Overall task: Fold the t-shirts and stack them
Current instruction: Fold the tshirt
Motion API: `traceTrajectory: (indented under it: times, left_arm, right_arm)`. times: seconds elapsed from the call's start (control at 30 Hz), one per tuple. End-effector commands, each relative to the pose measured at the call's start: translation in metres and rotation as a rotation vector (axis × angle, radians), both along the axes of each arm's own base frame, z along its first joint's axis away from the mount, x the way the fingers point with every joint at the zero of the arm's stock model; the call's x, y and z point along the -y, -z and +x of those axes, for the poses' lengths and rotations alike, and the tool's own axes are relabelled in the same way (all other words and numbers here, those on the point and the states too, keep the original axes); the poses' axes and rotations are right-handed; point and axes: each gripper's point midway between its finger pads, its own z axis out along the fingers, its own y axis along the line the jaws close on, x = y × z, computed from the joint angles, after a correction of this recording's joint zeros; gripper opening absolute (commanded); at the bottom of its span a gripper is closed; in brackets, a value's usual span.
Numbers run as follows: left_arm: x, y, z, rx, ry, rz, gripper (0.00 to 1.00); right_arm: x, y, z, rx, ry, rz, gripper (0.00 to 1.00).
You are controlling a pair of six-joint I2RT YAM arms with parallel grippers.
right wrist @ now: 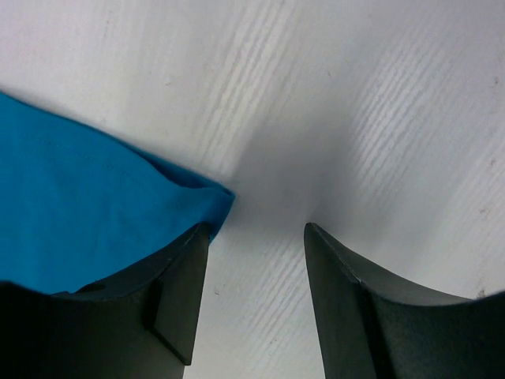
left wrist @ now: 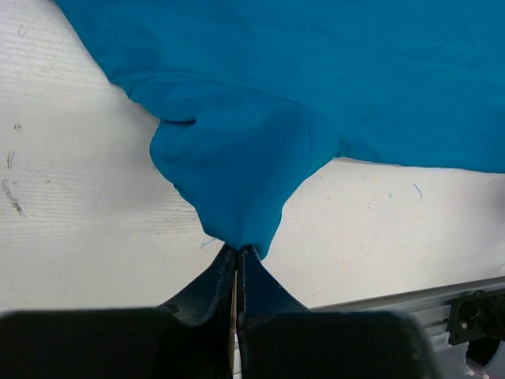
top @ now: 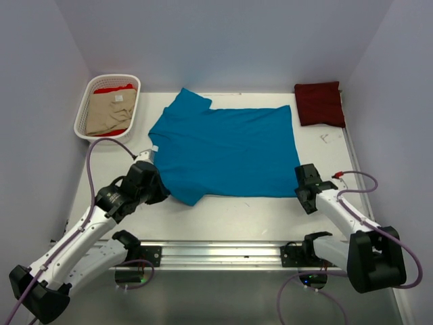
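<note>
While the left claw (left wrist: 238,257) pinches the teal t-shirt (top: 226,152) by its near-left sleeve, flat on the desk (top: 223,213), the right claw (right wrist: 256,237) gapes at the near-right hem corner, nothing between. One finger covers the cloth edge. Basket (top: 88,101) far left: beige t-shirt (top: 108,114) hides most of the red t-shirt (top: 114,88).

Red t-shirt (top: 115,88) mostly beneath beige t-shirt (top: 108,114)

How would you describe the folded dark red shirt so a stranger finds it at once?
Look at the white table, then its far right corner. The maroon shirt lies there, folded into a small rectangle. Unlike the teal shirt spread flat mid-table, it is dark and folded.
</note>
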Motion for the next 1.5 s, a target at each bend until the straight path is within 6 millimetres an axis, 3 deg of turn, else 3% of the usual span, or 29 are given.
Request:
traceTrajectory:
  times: [0.0,0.13,0.4,0.57,0.83,0.93,1.0,1.07,1.1,1.23,1.47]
  left_arm:
    - [-0.002,-0.006,0.002,0.027,-0.005,0.003,0.00]
    - [-0.002,-0.002,0.001,0.013,-0.008,0.008,0.00]
    - [0.000,0.004,-0.001,-0.003,-0.004,0.004,0.00]
    - [0.000,0.007,-0.002,-0.014,0.001,0.008,0.00]
    - [-0.005,0.005,-0.004,-0.006,-0.019,0.011,0.00]
    - [-0.005,0.006,-0.005,-0.011,-0.022,0.012,0.00]
    - [-0.007,0.005,-0.005,-0.006,-0.027,0.013,0.00]
    - [-0.009,0.003,-0.004,0.001,-0.035,0.017,0.00]
    - [-0.009,0.002,-0.004,0.007,-0.039,0.019,0.00]
    - [-0.013,-0.002,-0.003,0.017,-0.051,0.029,0.00]
    - [-0.015,-0.014,-0.001,0.059,-0.069,0.009,0.00]
  right_arm:
    - [0.008,-0.007,0.024,0.083,0.015,-0.044,0.56]
    - [0.004,-0.010,0.033,0.093,-0.021,-0.034,0.57]
    - [0.009,-0.018,0.033,0.137,-0.028,-0.062,0.52]
    - [0.012,-0.010,0.032,0.098,-0.008,-0.054,0.45]
    - [0.006,0.001,0.035,0.063,-0.017,-0.016,0.46]
    - [0.005,0.006,0.033,0.055,-0.018,-0.007,0.39]
    - [0.004,0.006,0.034,0.059,-0.023,0.000,0.22]
    - [0.003,0.006,0.033,0.068,-0.033,0.008,0.12]
    - [0.002,0.004,0.034,0.075,-0.035,0.011,0.01]
    - [-0.001,-0.003,0.030,0.087,-0.065,0.024,0.00]
    - [-0.007,-0.033,0.016,0.144,-0.155,0.043,0.00]
